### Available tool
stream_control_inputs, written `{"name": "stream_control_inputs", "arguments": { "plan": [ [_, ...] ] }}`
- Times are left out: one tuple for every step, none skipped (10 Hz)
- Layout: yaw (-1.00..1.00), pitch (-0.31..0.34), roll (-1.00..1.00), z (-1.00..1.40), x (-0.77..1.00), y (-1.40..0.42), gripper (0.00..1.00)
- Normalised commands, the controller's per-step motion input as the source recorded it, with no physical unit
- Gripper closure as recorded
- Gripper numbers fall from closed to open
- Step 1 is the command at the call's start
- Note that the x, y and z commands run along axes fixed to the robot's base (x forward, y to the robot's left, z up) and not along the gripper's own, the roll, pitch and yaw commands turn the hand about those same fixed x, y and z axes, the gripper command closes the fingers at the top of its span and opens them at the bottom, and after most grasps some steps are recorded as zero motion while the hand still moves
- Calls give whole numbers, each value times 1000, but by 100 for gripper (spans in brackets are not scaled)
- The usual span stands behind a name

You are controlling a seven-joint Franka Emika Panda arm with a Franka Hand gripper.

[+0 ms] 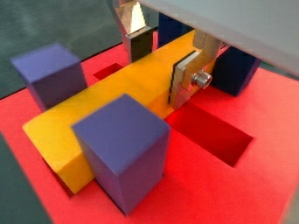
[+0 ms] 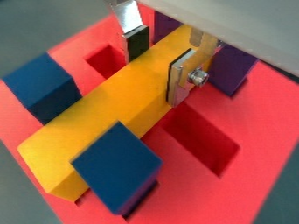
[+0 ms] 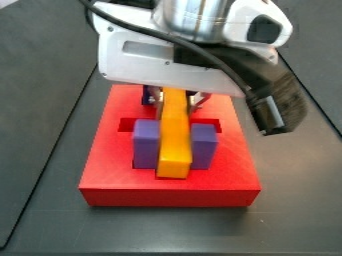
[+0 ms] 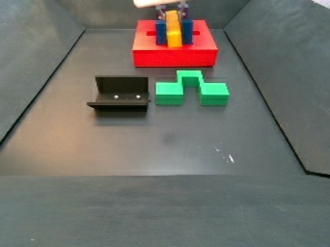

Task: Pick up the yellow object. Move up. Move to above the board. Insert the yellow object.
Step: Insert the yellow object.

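Dark gray floor fills a side view, with low dark walls around it. At the top middle of that view sits the board (image 4: 176,54), a flat red square.

The yellow object (image 3: 173,135) is a long yellow-orange bar. It lies flat on the board, down between upright blocks. In a side view a purple block (image 3: 143,143) stands touching its left side and another purple block (image 3: 203,141) touches its right side. In both wrist views the bar (image 1: 111,103) runs from the lower left of the frame to the upper right, with a block on each side of it and open red slots (image 1: 216,133) near it. I cannot tell if the bar is pushed all the way down.

The gripper (image 1: 163,57) is above the board, at the middle of the bar. Its silver fingers (image 2: 180,75) are closed on the sides of the yellow object (image 2: 117,111), so it holds the bar.

Farther out, in the middle of a side view, a green notched block (image 4: 191,90) lies on the floor, below the board in the picture. Just left of it stands the fixture (image 4: 120,94), dark and L-shaped.
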Motion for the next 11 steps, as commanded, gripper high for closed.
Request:
{"name": "stream_control_inputs", "arguments": {
  "plan": [
    [-71, 39, 43, -146, -211, -26, 100],
    [0, 20, 89, -217, -83, -80, 100],
    [0, 14, 154, -351, 0, -189, 100],
    [6, 77, 306, -551, 149, -386, 100],
    [29, 79, 300, -546, 260, -303, 100],
    [0, 90, 247, -357, 280, -149, 100],
    [0, 36, 67, 0, 0, -57, 100],
    [0, 0, 4, 0, 0, 0, 100],
    [0, -20, 0, 0, -31, 0, 100],
    [0, 0, 4, 0, 0, 0, 100],
    [0, 0, 73, 0, 0, 0, 100]
  ]
}}
